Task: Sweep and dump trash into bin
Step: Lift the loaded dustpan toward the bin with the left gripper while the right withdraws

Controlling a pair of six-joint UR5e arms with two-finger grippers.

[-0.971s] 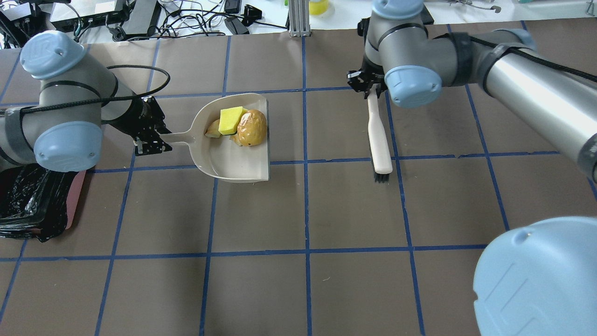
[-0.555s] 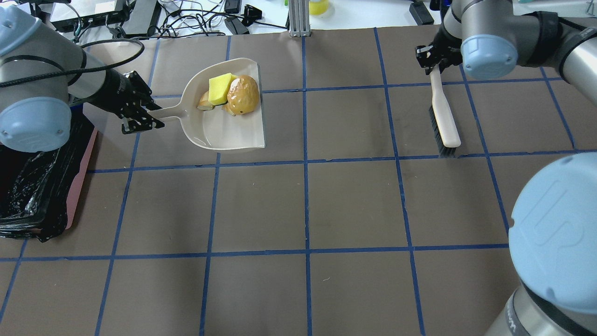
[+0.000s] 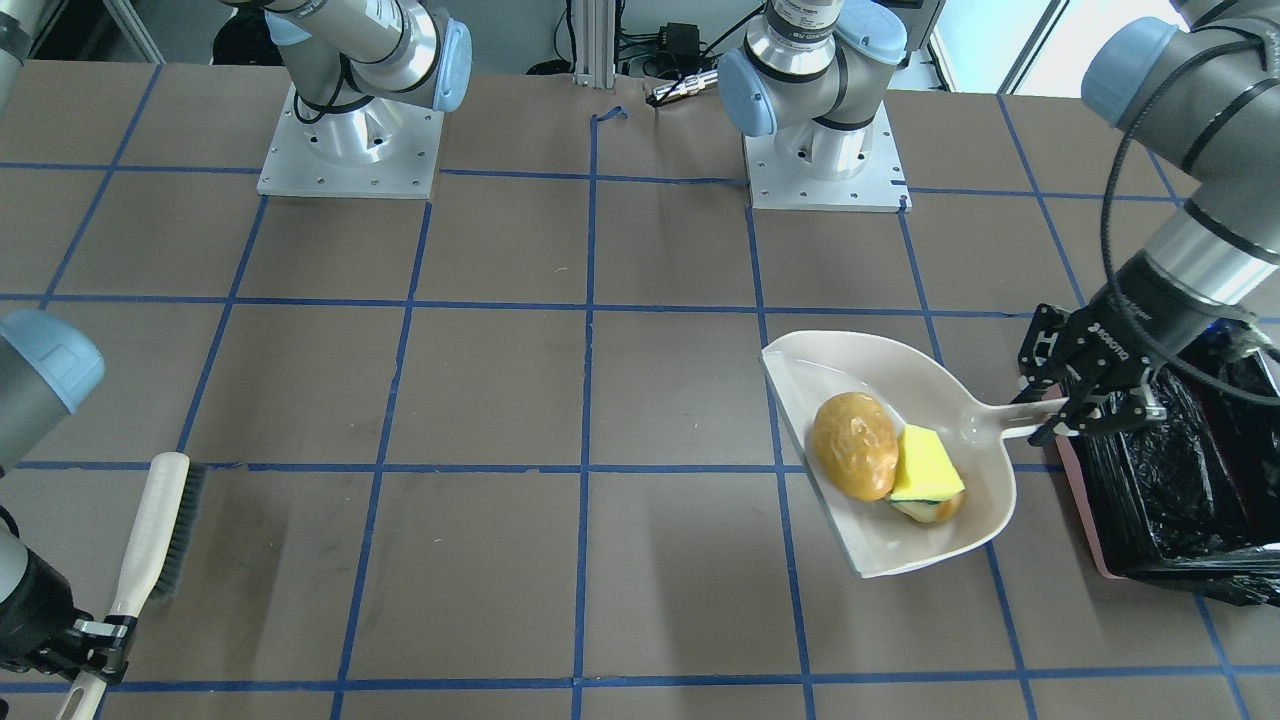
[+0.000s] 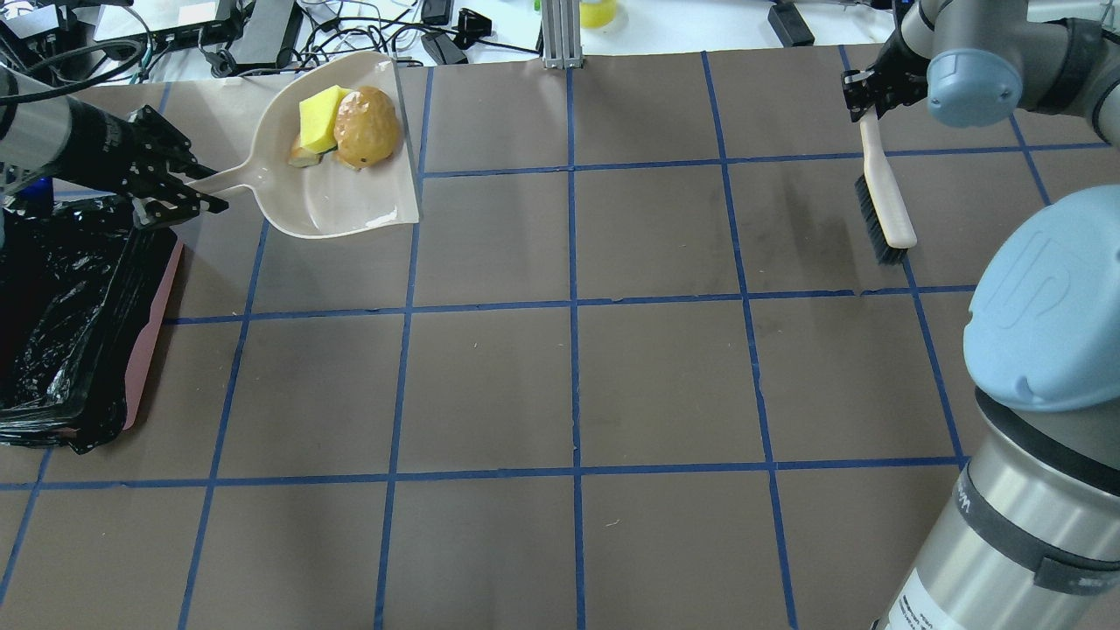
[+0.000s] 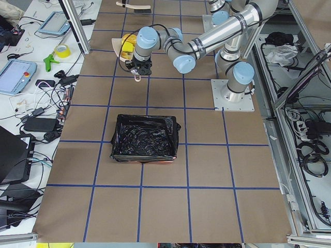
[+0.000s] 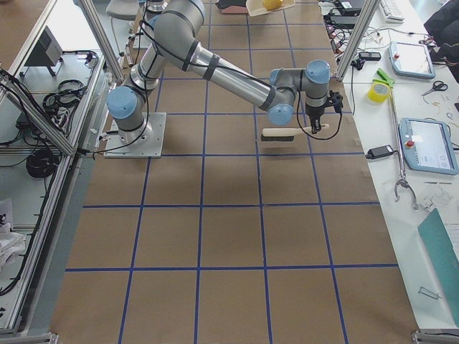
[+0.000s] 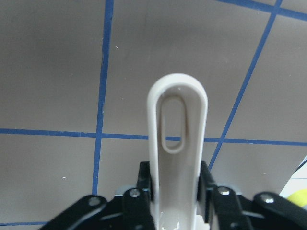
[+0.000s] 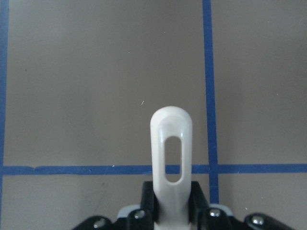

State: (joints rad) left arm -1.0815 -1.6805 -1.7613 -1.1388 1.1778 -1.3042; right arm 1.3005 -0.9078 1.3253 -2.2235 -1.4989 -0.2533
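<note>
My left gripper is shut on the handle of the beige dustpan and holds it above the table, beside the far end of the bin. The bin is pink-sided with a black bag lining. In the pan lie the golden-brown bread roll, the yellow-green sponge block and a small bread roll. The front view shows the same pan, rolls, block and left gripper. My right gripper is shut on the handle of a brush at the far right.
Cables and electronics lie past the table's far edge, close behind the dustpan. A metal post stands at the far middle. The right arm's elbow fills the near right. The arm bases are bolted at the robot side.
The left arm has carried the loaded dustpan up and to the far left, toward the bin's far end. The right arm has moved the brush further right and away.
</note>
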